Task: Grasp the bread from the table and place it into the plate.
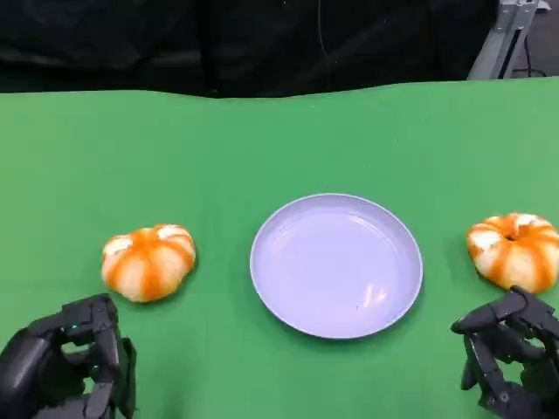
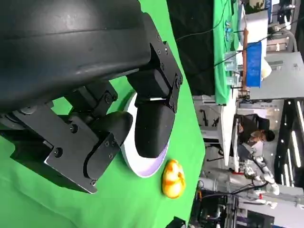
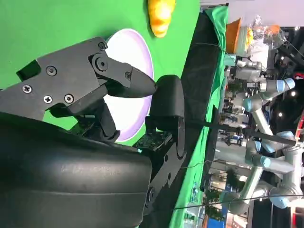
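Observation:
Two orange-and-white round breads lie on the green table, one (image 1: 148,262) left of the pale lilac plate (image 1: 336,264) and one (image 1: 515,250) right of it. The plate is empty. My left hand (image 1: 74,367) hovers near the table's front edge, just below the left bread, fingers loosely bent and holding nothing. My right hand (image 1: 511,358) sits just in front of the right bread, also empty. The left wrist view has my left hand (image 2: 118,118) with the plate (image 2: 142,170) and the right bread (image 2: 173,178) beyond it. The right wrist view has my right hand (image 3: 109,90), the plate (image 3: 130,52) and the left bread (image 3: 161,14).
The green cloth (image 1: 279,140) covers the whole table up to a black backdrop at the far edge. A metal frame (image 1: 507,35) stands at the back right. Other robot arms and benches stand far off in the wrist views.

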Controlling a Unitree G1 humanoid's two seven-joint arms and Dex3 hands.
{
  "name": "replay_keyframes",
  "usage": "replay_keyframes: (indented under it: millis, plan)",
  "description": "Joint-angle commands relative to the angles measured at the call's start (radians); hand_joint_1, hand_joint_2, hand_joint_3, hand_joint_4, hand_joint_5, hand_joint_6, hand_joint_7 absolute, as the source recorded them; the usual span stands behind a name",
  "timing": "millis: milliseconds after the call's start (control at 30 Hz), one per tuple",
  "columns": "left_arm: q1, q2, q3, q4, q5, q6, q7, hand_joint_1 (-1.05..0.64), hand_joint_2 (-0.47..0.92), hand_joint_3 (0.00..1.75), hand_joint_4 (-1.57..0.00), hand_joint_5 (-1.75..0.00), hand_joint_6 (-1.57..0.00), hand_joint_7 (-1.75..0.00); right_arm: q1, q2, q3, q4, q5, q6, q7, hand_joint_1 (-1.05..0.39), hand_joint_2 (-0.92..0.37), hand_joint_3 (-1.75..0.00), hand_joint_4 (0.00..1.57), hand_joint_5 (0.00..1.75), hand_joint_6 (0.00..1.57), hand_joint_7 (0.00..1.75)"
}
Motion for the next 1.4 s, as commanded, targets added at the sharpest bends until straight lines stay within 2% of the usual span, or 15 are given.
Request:
replay_keyframes:
  millis: [33, 67, 100, 133, 167, 200, 233, 267, 333, 467, 567, 667, 800, 1033, 1400]
  plan:
    - [0.01, 0.01, 0.002, -0.015, 0.011, -0.009, 0.026, 0.03, 0.48, 1.44, -0.92, -1.75, -0.77, -1.67, 0.002, -0.01, -0.003, -0.008, 0.008, -0.005, -0.005, -0.17, -0.73, -0.83, 0.81, 1.68, 0.79, 1.39]
    - [0.01, 0.01, 0.002, -0.015, 0.01, -0.011, 0.027, 0.03, 0.48, 1.44, -0.92, -1.75, -0.77, -1.66, 0.003, -0.01, -0.003, -0.009, 0.006, -0.005, -0.005, -0.17, -0.73, -0.83, 0.81, 1.68, 0.79, 1.39]
    - [0.011, 0.038, 0.001, -0.015, 0.138, -0.107, 0.072, 0.03, 0.47, 1.44, -0.89, -1.75, -0.75, -1.65, 0.002, -0.009, -0.001, -0.009, 0.002, -0.007, -0.008, -0.17, -0.73, -0.83, 0.81, 1.68, 0.79, 1.39]
    - [0.01, 0.059, 0.001, -0.013, 0.236, -0.181, 0.107, -0.3, 0.69, 0.82, -0.59, -1.18, -0.62, -1.05, 0.001, -0.008, 0.0, -0.009, -0.002, -0.008, -0.009, -0.16, -0.74, -0.84, 0.81, 1.68, 0.79, 1.39]
    - [0.01, 0.072, -0.001, -0.01, 0.307, -0.236, 0.134, -0.42, 0.8, 0.53, -0.53, -0.89, -0.65, -0.7, 0.0, -0.008, 0.0, -0.009, -0.004, -0.009, -0.011, -0.16, -0.74, -0.84, 0.81, 1.68, 0.79, 1.39]
    - [0.009, 0.079, -0.003, -0.004, 0.348, -0.27, 0.153, -0.48, 0.86, 0.38, -0.51, -0.73, -0.67, -0.51, 0.0, -0.007, 0.001, -0.009, -0.005, -0.009, -0.011, -0.16, -0.74, -0.84, 0.81, 1.68, 0.79, 1.39]
    - [0.009, 0.079, -0.005, 0.003, 0.356, -0.283, 0.163, -0.51, 0.9, 0.28, -0.5, -0.63, -0.69, -0.39, 0.0, -0.007, 0.001, -0.009, -0.005, -0.009, -0.012, -0.16, -0.74, -0.84, 0.81, 1.68, 0.79, 1.39]
    - [0.007, 0.113, 0.001, -0.041, 0.458, -0.291, 0.196, -0.53, 0.91, 0.25, -0.49, -0.6, -0.7, -0.35, 0.001, -0.005, 0.002, -0.014, -0.004, -0.001, -0.014, -0.16, -0.74, -0.84, 0.81, 1.68, 0.79, 1.39]
    - [0.006, 0.16, 0.009, -0.116, 0.611, -0.283, 0.247, -0.68, 0.92, 0.24, -0.45, -0.37, -0.63, -0.13, 0.001, -0.001, 0.005, -0.022, -0.002, 0.011, -0.02, -0.15, -0.73, -0.84, 0.82, 1.68, 0.79, 1.39]
    - [0.005, 0.189, -0.003, -0.159, 0.701, -0.26, 0.298, -0.73, 0.92, 0.24, -0.45, -0.28, -0.61, -0.06, 0.001, -0.002, 0.009, -0.024, 0.005, 0.016, -0.02, -0.15, -0.73, -0.85, 0.83, 1.67, 0.8, 1.39]
    - [-0.123, 0.27, -0.039, -0.216, 0.955, -0.18, 0.318, -0.85, 0.92, 0.19, -0.48, -0.15, -0.6, -0.02, -0.008, -0.006, 0.01, -0.01, 0.007, 0.006, -0.015, -0.15, -0.73, -0.85, 0.83, 1.68, 0.79, 1.39]
    - [-0.137, 0.283, -0.058, -0.229, 0.996, -0.148, 0.332, -0.87, 0.92, 0.17, -0.5, -0.13, -0.6, -0.02, -0.009, -0.008, 0.011, -0.008, 0.007, 0.004, -0.016, -0.15, -0.73, -0.85, 0.83, 1.69, 0.79, 1.4]
    - [-0.326, 0.325, -0.182, -0.123, 1.19, -0.08, 0.348, -0.88, 0.92, 0.06, -0.56, -0.09, -0.63, -0.01, -0.005, 0.001, 0.014, -0.012, 0.008, 0.005, -0.023, -0.15, -0.72, -0.87, 0.83, 1.69, 0.8, 1.4]
    - [-0.411, 0.33, -0.267, -0.058, 1.225, 0.006, 0.347, -0.85, 0.92, 0.02, -0.57, -0.05, -0.63, 0.0, 0.002, -0.005, 0.015, -0.017, -0.005, 0.005, -0.031, -0.15, -0.71, -0.89, 0.83, 1.69, 0.79, 1.4]
    - [-0.536, 0.325, -0.402, 0.182, 1.253, 0.084, 0.405, -0.87, 0.92, 0.04, -0.59, -0.02, -0.62, 0.0, 0.005, -0.005, 0.022, -0.026, -0.003, 0.007, -0.034, -0.16, -0.7, -0.91, 0.82, 1.69, 0.79, 1.41]
